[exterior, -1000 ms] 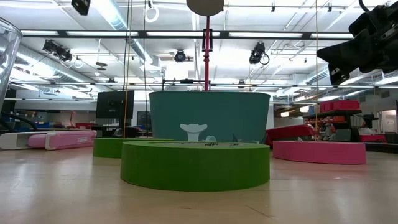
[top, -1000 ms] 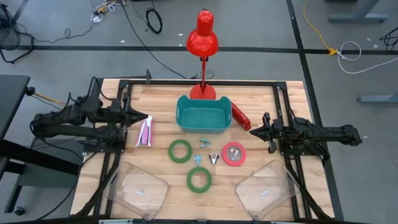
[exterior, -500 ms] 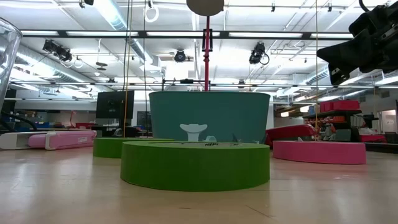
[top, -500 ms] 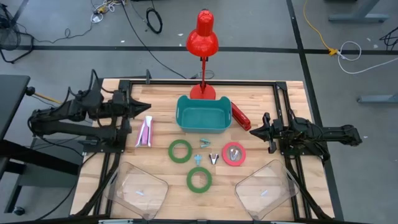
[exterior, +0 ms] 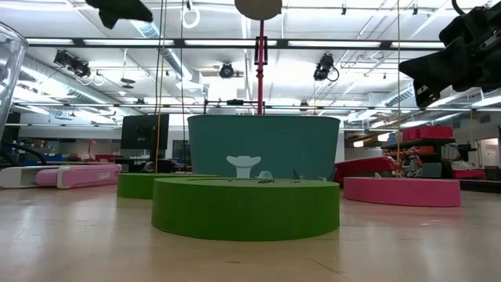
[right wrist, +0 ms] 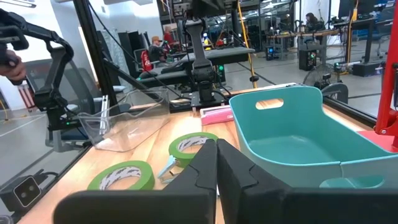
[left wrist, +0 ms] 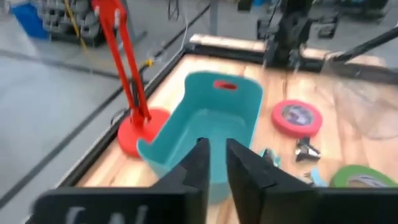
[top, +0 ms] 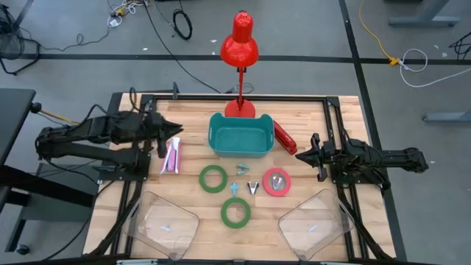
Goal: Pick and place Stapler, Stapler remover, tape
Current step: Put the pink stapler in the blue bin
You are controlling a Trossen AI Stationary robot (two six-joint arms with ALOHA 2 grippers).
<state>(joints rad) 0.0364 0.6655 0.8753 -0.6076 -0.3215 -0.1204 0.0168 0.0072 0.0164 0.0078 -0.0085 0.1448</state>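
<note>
- The worktop [top: 309,118] carries a red lamp [top: 239,48] at its far edge.
- A teal bin [top: 241,135] sits mid-worktop, with a red stapler [top: 285,138] at its right side.
- The left claw [top: 171,130], above the pink stapler [top: 171,157], shows a narrow gap and holds nothing.
- The right claw [top: 300,157] waits near the red stapler, fingers together, empty.
- Two green tape rolls [top: 213,178] [top: 235,212] and a red-pink tape roll [top: 277,182] lie in front of the bin.
- The stapler remover [top: 253,188] lies between the tapes.
</note>
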